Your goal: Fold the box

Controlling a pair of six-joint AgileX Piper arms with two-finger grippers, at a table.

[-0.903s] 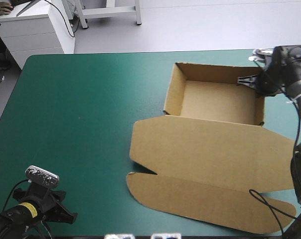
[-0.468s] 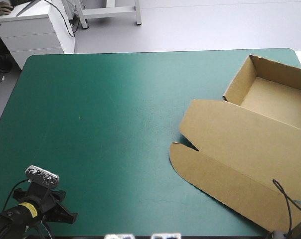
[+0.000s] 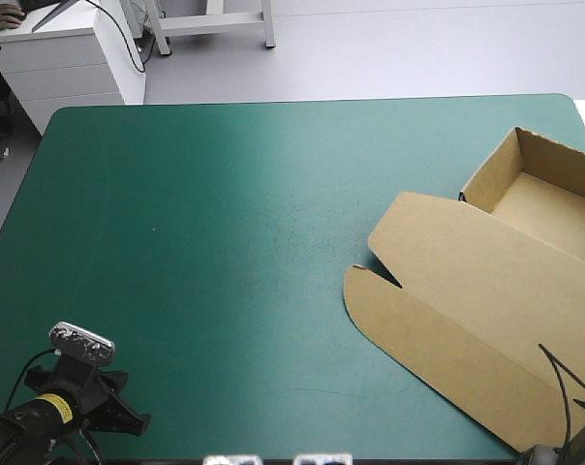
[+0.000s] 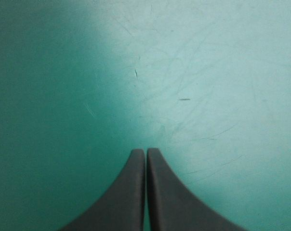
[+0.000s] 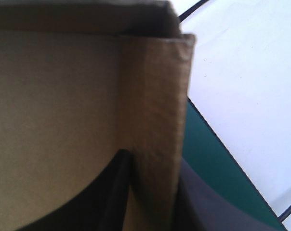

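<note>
**Open fingers around one box wall at the table's right edge**

The box (image 3: pixel 467 281) sits at the right edge of the teal-green table (image 3: pixel 205 242) as an open tray with its lid flat, and part of the tray runs out of the high view. The right gripper (image 5: pixel 152 166) has its fingers open around one tray wall, with the table's edge just beside it. The left gripper (image 4: pixel 146 155), fingers pressed together, hovers over bare cover well apart. A pull rightward could tip the tray off the edge. A single pinch might also bend the wall or loosen its tuck.
</note>
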